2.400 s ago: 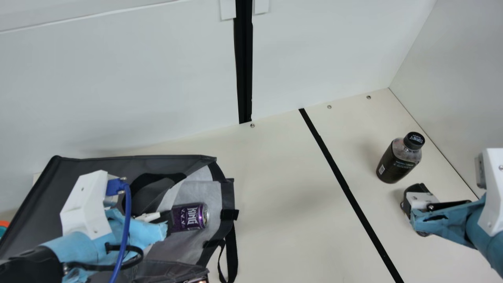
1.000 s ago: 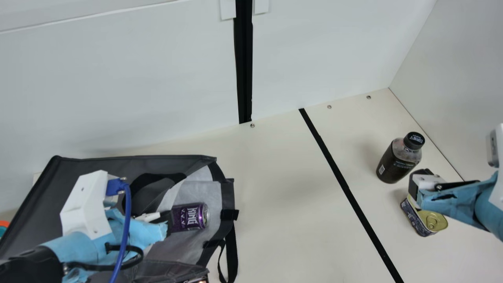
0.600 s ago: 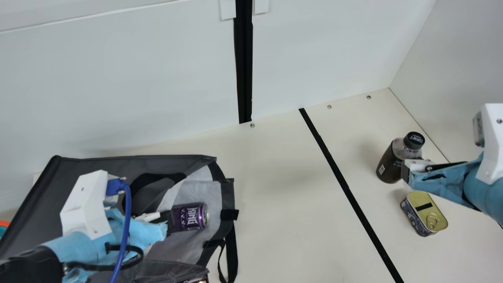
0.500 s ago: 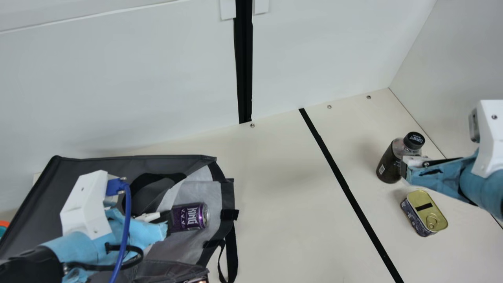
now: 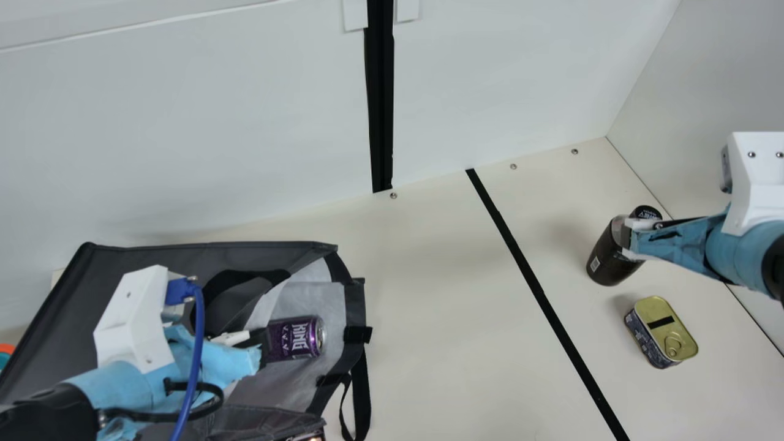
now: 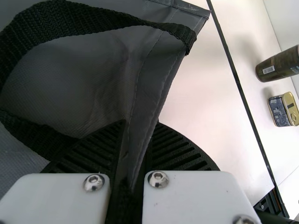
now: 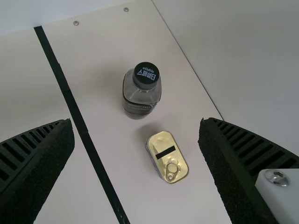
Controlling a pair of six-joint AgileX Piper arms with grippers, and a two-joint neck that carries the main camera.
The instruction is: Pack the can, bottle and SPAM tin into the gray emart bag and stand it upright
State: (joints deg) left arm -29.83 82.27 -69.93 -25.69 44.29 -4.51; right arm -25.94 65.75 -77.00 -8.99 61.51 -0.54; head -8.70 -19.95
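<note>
The gray bag (image 5: 184, 254) lies on its side at the left of the main view. My left gripper (image 5: 262, 346) is at its mouth; in the left wrist view the left gripper (image 6: 128, 154) is shut on the fabric edge of the bag (image 6: 93, 70). A purple can (image 5: 297, 338) lies within the mouth. The dark bottle (image 5: 606, 260) stands at the right, partly covered by my right gripper (image 5: 628, 239). Beside it rests the gold-topped tin (image 5: 664, 334). From the right wrist, the right gripper (image 7: 136, 140) is open, with bottle (image 7: 141, 93) and tin (image 7: 167, 157) beyond its fingers.
A black tape line (image 5: 539, 294) crosses the cream table (image 5: 441, 306) between bag and bottle. White panels stand behind and at the right. The bag's black strap (image 5: 361, 392) trails onto the table. An orange object (image 5: 6, 348) shows at the left edge.
My right gripper has moved off the tin, which it had been covering, and farther back to overlap the bottle in the main view. The left arm, bag and can have kept still.
</note>
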